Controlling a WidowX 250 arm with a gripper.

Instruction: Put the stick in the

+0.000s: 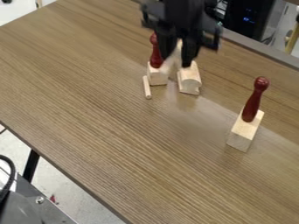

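Observation:
The gripper (177, 61) hangs at the upper middle, over the blocks, its two fingers on either side of a pale wooden piece (173, 56), which looks held between them. A short light wooden stick (147, 87) lies on the table, just left of a small wooden block (157, 77). On that block stands a dark red pin (156, 54). To the right is another light wooden block (189, 78) with a rounded top and a notched side. The lower end of the held piece is close to the blocks; whether it touches them I cannot tell.
A second dark red pin (253, 99) stands on a longer wooden block (245, 131) at the right. The brown wooden table (116, 127) has its front edge running from left to bottom middle. Dark equipment (248, 19) is behind the far edge.

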